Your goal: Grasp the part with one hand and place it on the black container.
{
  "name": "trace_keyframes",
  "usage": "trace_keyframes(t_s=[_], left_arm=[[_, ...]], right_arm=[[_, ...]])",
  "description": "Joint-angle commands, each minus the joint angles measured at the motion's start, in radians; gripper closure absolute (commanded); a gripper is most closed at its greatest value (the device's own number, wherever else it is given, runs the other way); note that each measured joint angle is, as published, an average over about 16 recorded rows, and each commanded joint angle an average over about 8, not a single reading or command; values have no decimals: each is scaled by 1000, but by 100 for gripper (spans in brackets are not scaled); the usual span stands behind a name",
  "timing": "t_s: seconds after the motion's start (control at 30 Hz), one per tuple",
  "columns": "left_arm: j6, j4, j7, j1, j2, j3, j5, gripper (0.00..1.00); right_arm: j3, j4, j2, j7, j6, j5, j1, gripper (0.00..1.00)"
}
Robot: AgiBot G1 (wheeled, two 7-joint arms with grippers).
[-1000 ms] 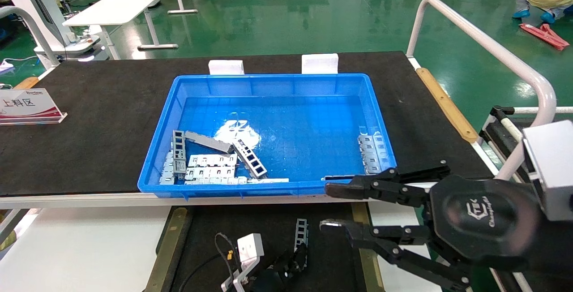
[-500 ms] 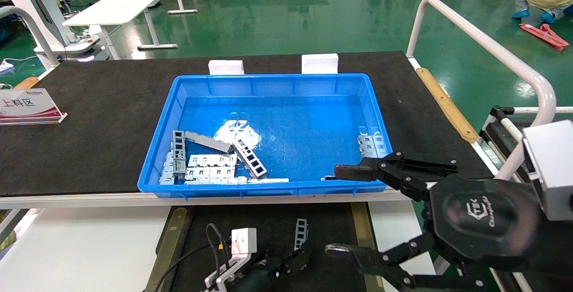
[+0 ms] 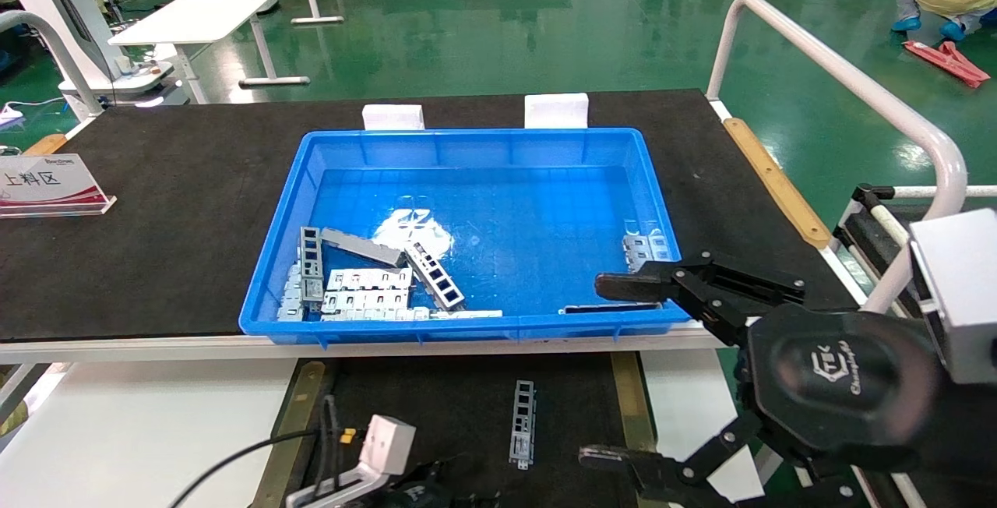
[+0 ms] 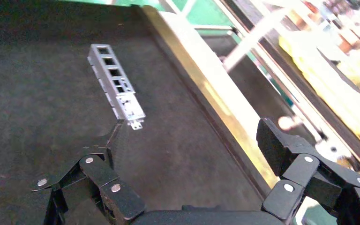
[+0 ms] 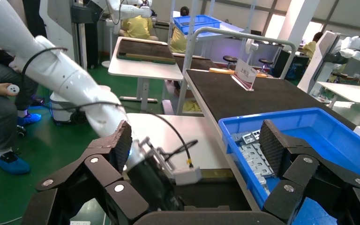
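Observation:
The part [image 3: 522, 424], a slim grey ladder-like bar, lies free on the dark floor of the black container [image 3: 467, 399], between its olive-brass side strips. In the left wrist view the part [image 4: 116, 86] lies flat just beyond my left gripper [image 4: 194, 140], which is open, empty and not touching it. In the head view only the left wrist's white box [image 3: 385, 442] shows at the bottom edge. My right gripper [image 3: 615, 372] is wide open and empty, over the container's right strip [image 3: 627, 399] and the bin's near right corner.
A blue bin [image 3: 467, 142] on the black mat holds more ladder-like bars [image 3: 435, 276] and slotted grey plates [image 3: 366, 290], with some at its right wall [image 3: 646, 247]. A white rail [image 3: 857, 87] runs along the right side. A sign [image 3: 47, 181] stands far left.
My left gripper has let go of the part and drawn back toward the near edge, leaving it on the container floor. The right gripper's jaws have spread wider.

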Motion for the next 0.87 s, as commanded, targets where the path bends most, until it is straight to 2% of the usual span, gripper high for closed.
trace_keyframes(t_s=[0.03, 0.23, 0.5, 0.87], left_arm=[[52, -9, 2, -9, -37, 3, 3, 0], [150, -48, 16, -23, -121, -11, 0, 0], [220, -107, 21, -35, -206, -37, -19, 0], [252, -133, 40, -38, -235, -56, -29, 0]], right_arm=[[0, 0, 0, 0, 0, 0, 0, 0], [0, 0, 0, 0, 0, 0, 0, 0], [-1, 0, 0, 0, 0, 1, 0, 0], [-1, 0, 1, -1, 1, 1, 0, 0]])
